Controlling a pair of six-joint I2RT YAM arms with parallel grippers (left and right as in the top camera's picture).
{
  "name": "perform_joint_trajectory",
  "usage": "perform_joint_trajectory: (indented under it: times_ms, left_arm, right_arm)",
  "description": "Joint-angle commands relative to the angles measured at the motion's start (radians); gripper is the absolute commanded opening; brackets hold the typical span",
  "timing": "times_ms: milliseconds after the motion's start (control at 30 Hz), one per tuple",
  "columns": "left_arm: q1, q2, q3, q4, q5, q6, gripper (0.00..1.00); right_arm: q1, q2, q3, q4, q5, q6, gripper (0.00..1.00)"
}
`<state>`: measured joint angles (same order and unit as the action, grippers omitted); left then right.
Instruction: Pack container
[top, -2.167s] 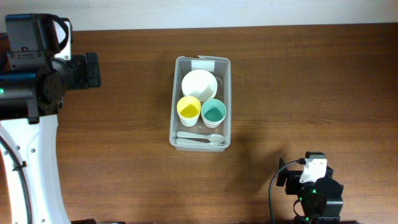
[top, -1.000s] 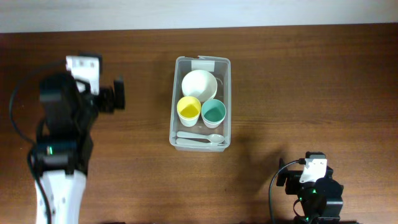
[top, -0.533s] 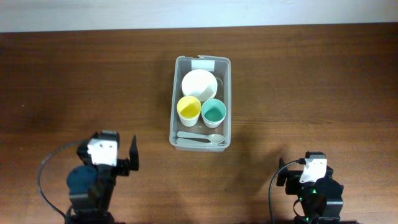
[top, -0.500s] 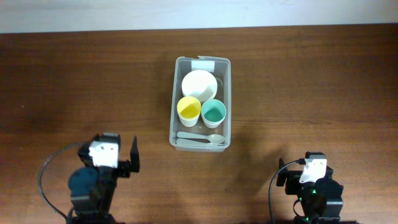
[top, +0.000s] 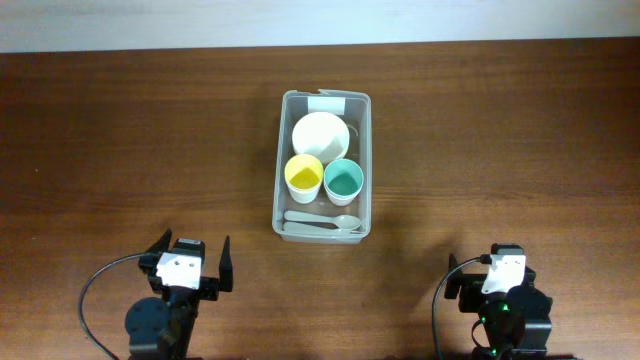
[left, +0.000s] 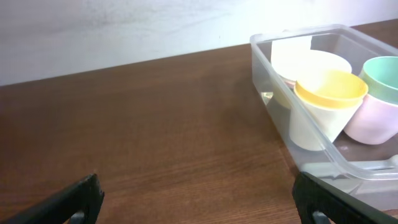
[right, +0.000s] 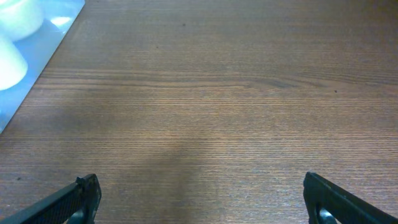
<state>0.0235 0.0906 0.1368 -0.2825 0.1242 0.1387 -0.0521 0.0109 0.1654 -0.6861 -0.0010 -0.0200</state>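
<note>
The clear plastic container (top: 322, 232) stands mid-table with its white label at the far end. It holds a white bowl (top: 320, 135), a yellow cup (top: 304, 176), a teal cup (top: 343, 180) and pale spoons (top: 322, 222). My left gripper (top: 192, 255) is open and empty at the front left, apart from the container. In the left wrist view (left: 199, 208) the container (left: 273, 93) shows at the right with the yellow cup (left: 326, 102). My right gripper (top: 490, 272) is open and empty at the front right; in its wrist view (right: 202, 202) only a container corner (right: 43, 53) shows.
Bare brown wood table (top: 500, 130) lies around the container. A pale wall strip (top: 320, 20) runs along the far edge. Both arm bases sit at the near edge.
My left arm has swung from the far left of the table back down to the front left edge. The right arm and the container's contents have not moved.
</note>
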Motion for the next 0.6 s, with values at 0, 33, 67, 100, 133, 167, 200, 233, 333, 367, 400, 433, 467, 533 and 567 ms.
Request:
perform_joint_trajectory:
  times_ms: [0, 33, 67, 100, 133, 167, 200, 233, 333, 367, 400, 433, 467, 533, 567]
  left_arm:
    - [-0.004, -0.055, -0.036, 0.007, 0.007, 0.013, 1.00]
    - [-0.004, -0.063, -0.039, 0.006, 0.007, 0.013, 1.00]
    - [-0.003, -0.076, -0.043, 0.006, 0.007, 0.013, 1.00]
    - [-0.003, -0.085, -0.046, 0.006, 0.007, 0.013, 1.00]
    - [-0.003, -0.086, -0.049, 0.016, 0.007, 0.013, 1.00]
    - [-0.003, -0.086, -0.051, 0.023, 0.007, 0.013, 1.00]
    - [-0.003, -0.086, -0.055, 0.030, 0.008, 0.013, 1.00]
    - [-0.003, -0.085, -0.060, 0.044, 0.008, 0.013, 1.00]
    - [-0.003, -0.085, -0.064, 0.055, 0.007, 0.013, 1.00]
    - [-0.003, -0.085, -0.064, 0.055, 0.008, 0.013, 1.00]
    - [-0.003, -0.085, -0.064, 0.055, 0.008, 0.013, 1.00]
    - [-0.003, -0.085, -0.064, 0.055, 0.008, 0.013, 1.00]
    - [-0.003, -0.085, -0.064, 0.055, 0.007, 0.013, 1.00]
    - [-0.003, -0.085, -0.064, 0.055, 0.008, 0.013, 1.00]
    - [-0.003, -0.085, -0.064, 0.055, 0.008, 0.013, 1.00]
  right_arm:
    - [0.006, -0.007, -0.006, 0.002, -0.006, 0.001, 0.99]
    - [0.006, -0.007, -0.006, 0.002, -0.006, 0.001, 0.99]
    - [0.006, -0.007, -0.006, 0.002, -0.006, 0.001, 0.99]
    - [0.006, -0.007, -0.006, 0.003, -0.006, 0.001, 0.99]
    - [0.006, -0.007, -0.006, 0.002, -0.006, 0.001, 0.99]
    - [0.006, -0.007, -0.006, 0.002, -0.006, 0.001, 0.99]
    - [0.006, -0.007, -0.006, 0.003, -0.006, 0.001, 0.99]
    - [0.006, -0.007, -0.006, 0.003, -0.006, 0.001, 0.99]
    - [0.006, -0.007, -0.006, 0.002, -0.006, 0.001, 0.98]
    - [0.006, -0.007, -0.006, 0.002, -0.006, 0.001, 0.99]
    - [0.006, -0.007, -0.006, 0.002, -0.006, 0.001, 0.99]
    - [0.006, -0.007, -0.006, 0.002, -0.006, 0.001, 0.99]
    - [0.006, -0.007, -0.006, 0.002, -0.006, 0.001, 0.99]
    - [0.006, -0.007, -0.006, 0.002, -0.006, 0.001, 0.99]
    - [0.006, -0.007, -0.006, 0.002, -0.006, 0.001, 0.99]
